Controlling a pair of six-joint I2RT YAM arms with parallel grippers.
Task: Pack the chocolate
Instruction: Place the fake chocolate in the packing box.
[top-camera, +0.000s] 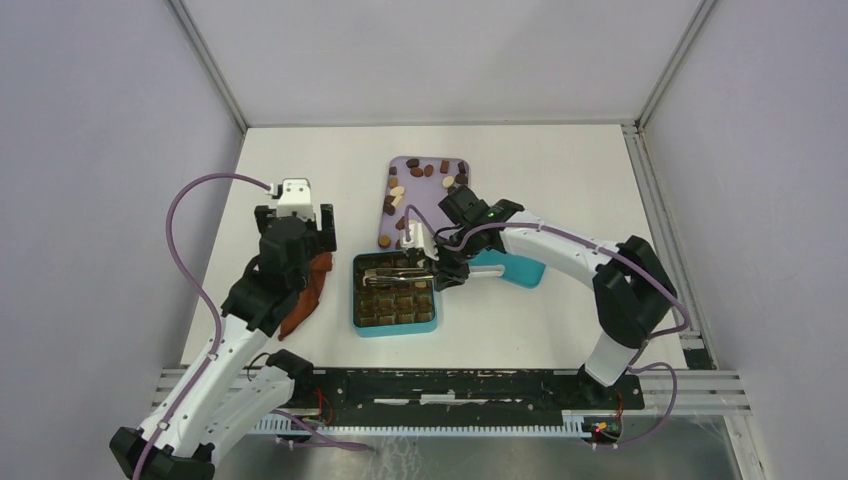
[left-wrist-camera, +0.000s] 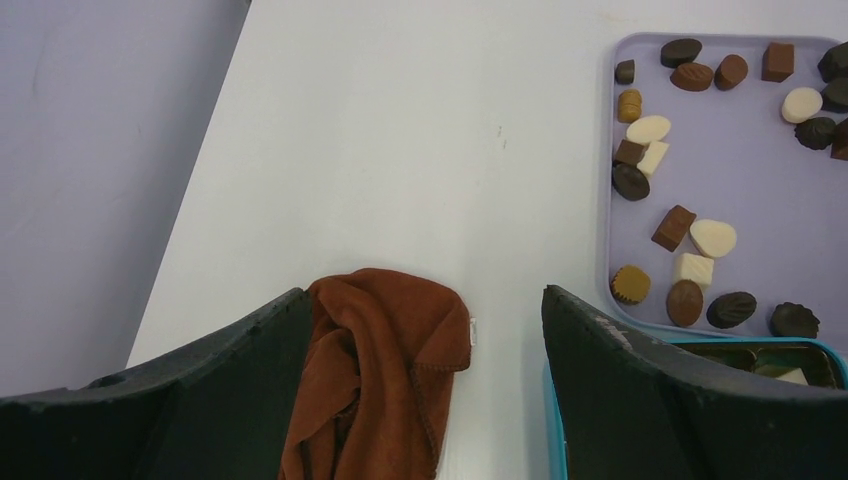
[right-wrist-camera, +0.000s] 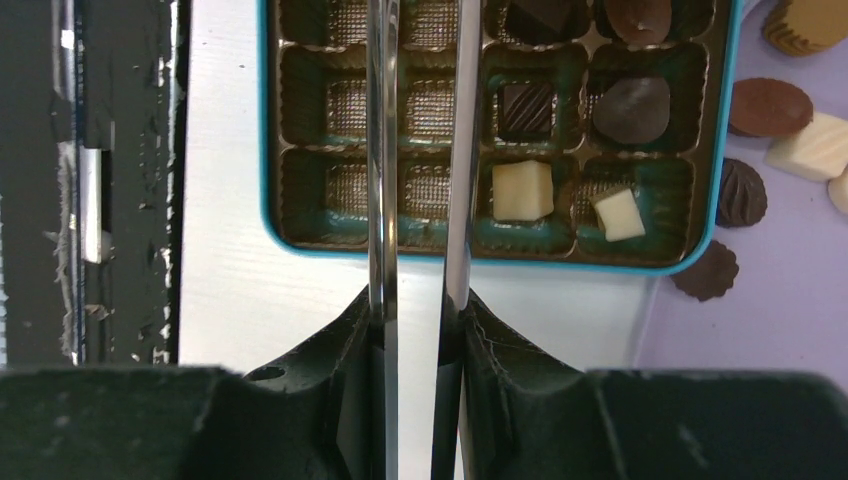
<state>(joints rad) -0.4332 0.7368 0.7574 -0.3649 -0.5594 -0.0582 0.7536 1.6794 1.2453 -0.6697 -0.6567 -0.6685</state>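
Note:
Several loose chocolates (top-camera: 420, 172) lie on a lilac tray (top-camera: 455, 163); they also show in the left wrist view (left-wrist-camera: 690, 240). The teal box (top-camera: 357, 300) with a brown gridded insert holds several pieces (right-wrist-camera: 522, 190) in its cells nearest the tray. My right gripper (top-camera: 440, 265) is shut on metal tongs (right-wrist-camera: 381, 150) whose blades reach over the box; their tips are out of the right wrist view. My left gripper (left-wrist-camera: 425, 330) is open and empty, hovering over a reddish-brown cloth (left-wrist-camera: 375, 380) left of the box.
A teal lid (top-camera: 512, 268) lies right of the box, under my right arm. A black rail (top-camera: 470, 390) runs along the table's near edge. Grey walls close in the table at the back and both sides.

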